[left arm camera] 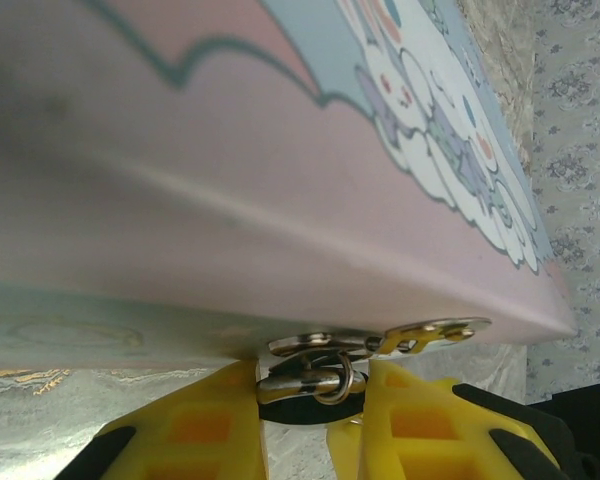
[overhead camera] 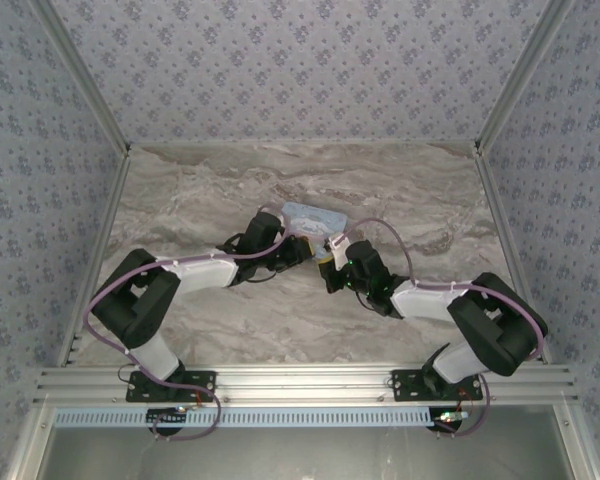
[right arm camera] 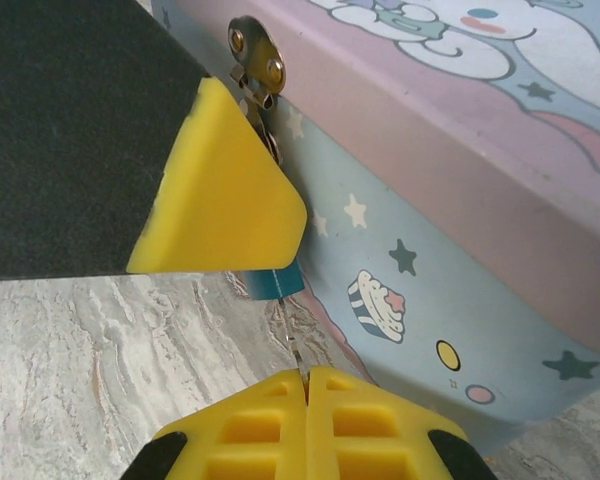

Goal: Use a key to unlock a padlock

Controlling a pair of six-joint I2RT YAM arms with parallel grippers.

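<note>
A small teal padlock (right arm camera: pixel 275 282) hangs from the metal hasp (right arm camera: pixel 255 50) on the front of a pale-blue cartoon tin box (overhead camera: pixel 315 218). My left gripper (left arm camera: pixel 308 388) is shut on the padlock, whose silvery top and shackle (left arm camera: pixel 325 383) show between the yellow fingers. One of those fingers (right arm camera: pixel 220 200) covers most of the padlock in the right wrist view. My right gripper (right arm camera: pixel 307 378) is shut on a thin silvery key (right arm camera: pixel 293 340). The key's tip reaches up to the padlock's underside. Both grippers meet in front of the box, the left (overhead camera: pixel 302 252) beside the right (overhead camera: pixel 332 268).
The tin box (right arm camera: pixel 450 220) stands on a marble-patterned table (overhead camera: pixel 210 190) near its middle. Patterned walls (overhead camera: pixel 300 70) close in the back and both sides. An aluminium rail (overhead camera: pixel 300 382) runs along the near edge by the arm bases.
</note>
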